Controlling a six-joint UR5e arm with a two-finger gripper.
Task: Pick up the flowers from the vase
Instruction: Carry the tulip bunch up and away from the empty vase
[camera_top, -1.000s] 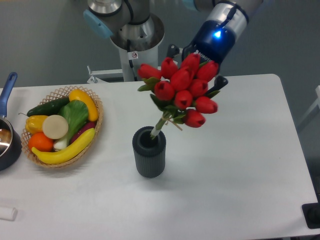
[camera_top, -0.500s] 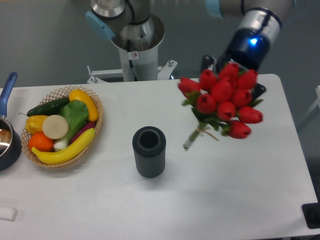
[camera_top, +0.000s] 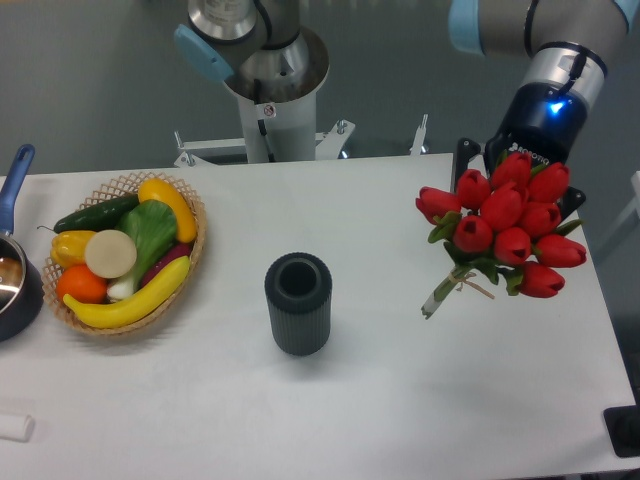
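Note:
The flowers, a bunch of red tulip buds with green leaves and pale tied stems, hang in the air above the right side of the table, stems slanting down to the left. My gripper is shut on the flowers from behind, with a dark finger showing on each side of the buds. The vase, dark and ribbed, stands upright at the table's middle, well to the left of the bunch. Its round mouth holds nothing.
A wicker basket of fruit and vegetables sits at the left. A dark pot with a blue handle is at the left edge. A small white object lies front left and a black block front right. The robot base stands at the back.
The flowers have come out of the vase and travelled to the right with my gripper. The vase has stayed in place.

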